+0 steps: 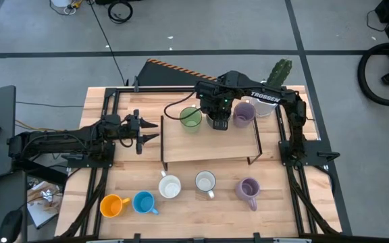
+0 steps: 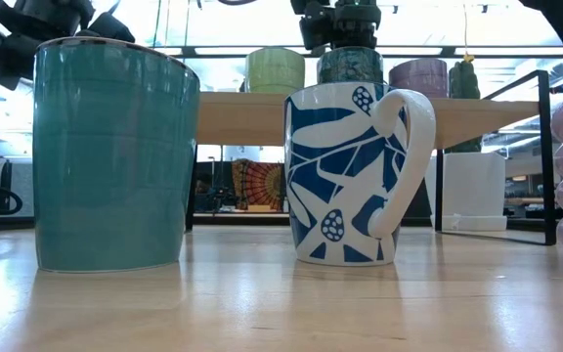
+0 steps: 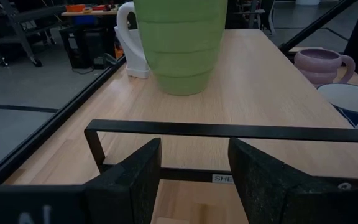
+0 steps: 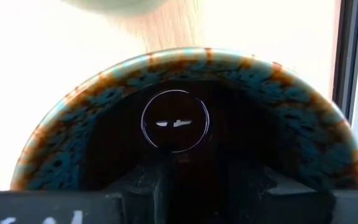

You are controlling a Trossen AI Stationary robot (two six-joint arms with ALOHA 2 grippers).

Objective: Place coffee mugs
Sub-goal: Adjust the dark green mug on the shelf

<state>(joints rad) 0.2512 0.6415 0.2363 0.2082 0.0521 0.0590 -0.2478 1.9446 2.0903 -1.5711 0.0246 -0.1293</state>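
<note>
Right tool clamped at shelf height; left tool parted, level, idle.

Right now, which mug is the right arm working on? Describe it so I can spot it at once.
Look at the raised wooden shelf in the middle of the table. Three mugs stand in a row along its far edge, and the right gripper sits over the middle one, jaws on its rim. That is the dark mug, glazed mottled teal and brown, between the green mug and the lavender mug.

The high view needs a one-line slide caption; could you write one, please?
Right pincer sets a dark mug between green mug and lavender mug on the shelf.
</note>
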